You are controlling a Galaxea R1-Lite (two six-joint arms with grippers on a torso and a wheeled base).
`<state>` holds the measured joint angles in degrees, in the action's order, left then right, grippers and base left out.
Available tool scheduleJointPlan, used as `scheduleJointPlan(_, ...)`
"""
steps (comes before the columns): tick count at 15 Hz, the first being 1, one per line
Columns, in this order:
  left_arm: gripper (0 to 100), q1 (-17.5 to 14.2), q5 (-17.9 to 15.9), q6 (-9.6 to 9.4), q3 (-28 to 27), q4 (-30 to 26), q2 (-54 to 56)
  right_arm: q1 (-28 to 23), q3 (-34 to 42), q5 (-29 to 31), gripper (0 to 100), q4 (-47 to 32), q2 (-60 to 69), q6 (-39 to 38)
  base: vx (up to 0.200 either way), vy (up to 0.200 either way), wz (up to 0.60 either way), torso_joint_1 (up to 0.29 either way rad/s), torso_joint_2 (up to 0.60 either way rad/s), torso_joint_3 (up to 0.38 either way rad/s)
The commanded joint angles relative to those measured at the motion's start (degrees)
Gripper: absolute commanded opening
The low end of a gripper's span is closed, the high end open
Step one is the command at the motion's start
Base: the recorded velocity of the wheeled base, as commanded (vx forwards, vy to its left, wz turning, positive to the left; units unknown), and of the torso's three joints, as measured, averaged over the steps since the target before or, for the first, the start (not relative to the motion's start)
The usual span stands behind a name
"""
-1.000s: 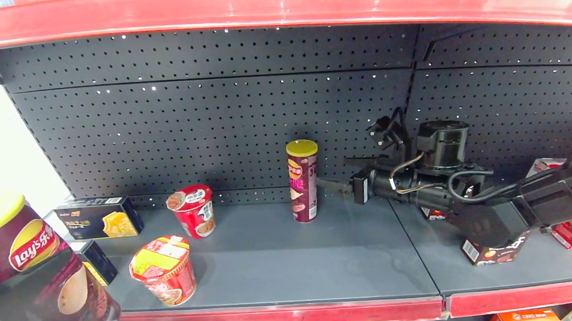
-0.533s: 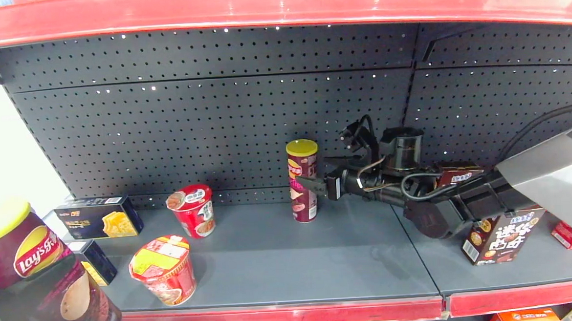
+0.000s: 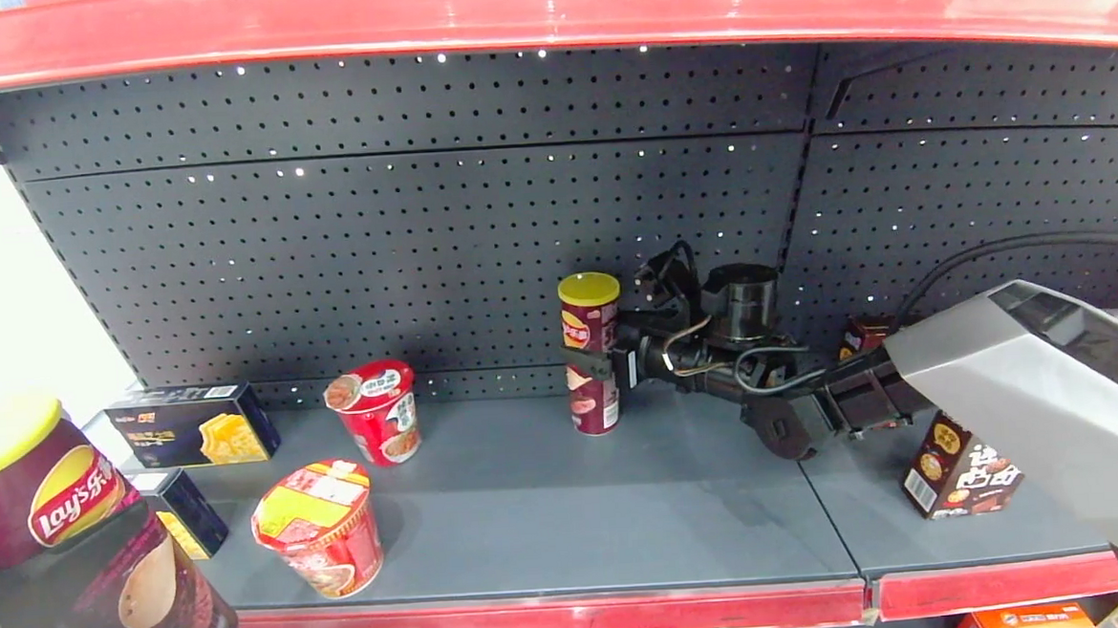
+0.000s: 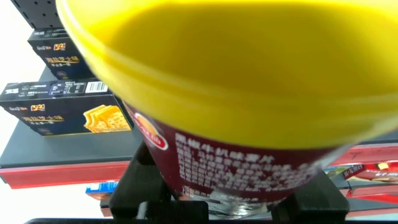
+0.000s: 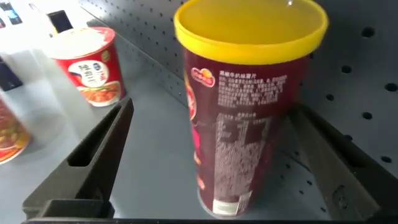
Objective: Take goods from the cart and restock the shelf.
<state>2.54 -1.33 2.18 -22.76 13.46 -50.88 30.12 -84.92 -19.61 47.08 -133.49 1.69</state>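
Grasp step: centre-frame chip can (image 3: pixel 589 327) is straddled by spread right gripper (image 5: pixel 214 124); closure is judged next. 2nd chip can (image 3: pixel 42 494) is clamped by left gripper (image 4: pixel 230 199).

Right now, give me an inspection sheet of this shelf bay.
Surface: grey shelf deck, red front lip.
Job's things: standing chip can upright by the black pegboard; held chip can at near left.
Clutter: rear noodle cup, front noodle cup, rear dark box, front dark box; brown box at right.
End effectors: right end effector open, fingers either side of the standing chip can; left end effector shut on the held chip can.
Cables: black cable arcs above the right arm.
Surroundings: lower-shelf goods below.
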Motion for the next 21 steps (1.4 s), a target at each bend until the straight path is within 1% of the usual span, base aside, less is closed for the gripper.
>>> scheduleJointPlan(1,0,0.0,0.0,0.02,1.1,0.0,0.6,0.0,-3.1,0.0,100,-0.1,-2.7,0.0,0.0,0.0,0.0,0.0,0.0,0.0)
scheduleJointPlan(4,0,0.1,0.0,0.02,2.5,-0.1,2.3,0.0,-4.1,0.0,100,-0.2,-3.9,0.1,0.0,0.0,0.0,0.0,0.0,0.0)
scheduleJointPlan(7,0,0.0,0.0,0.1,2.6,-0.3,2.7,0.1,-5.8,-0.2,100,-0.1,-4.9,0.1,0.0,0.0,0.0,0.0,0.0,0.0)
scheduleJointPlan(8,0,0.0,0.0,0.02,2.6,-0.3,2.7,0.2,-6.0,-0.1,0,-0.2,-4.9,0.1,0.0,0.0,0.0,0.0,0.0,0.0)
scheduleJointPlan(12,0,0.0,0.0,0.1,3.3,-0.2,2.7,0.3,-5.4,-0.1,0,0.5,-4.2,0.1,0.0,0.0,0.0,0.0,0.0,0.0)
scheduleJointPlan(15,0,0.0,0.1,0.1,3.8,-0.2,2.7,0.3,-2.5,-0.2,0,0.6,-1.8,0.1,0.0,0.0,0.0,0.0,0.0,0.0)
scheduleJointPlan(17,0,0.0,0.1,0.1,3.7,-0.2,2.8,0.2,1.6,-0.8,0,0.6,1.5,0.2,0.0,0.0,0.0,0.0,0.0,0.0)
scheduleJointPlan(21,0,-0.1,0.1,0.1,3.7,-0.2,3.7,-0.3,12.8,-4.0,0,2.7,10.4,0.2,0.0,0.0,0.0,0.0,0.0,0.0)
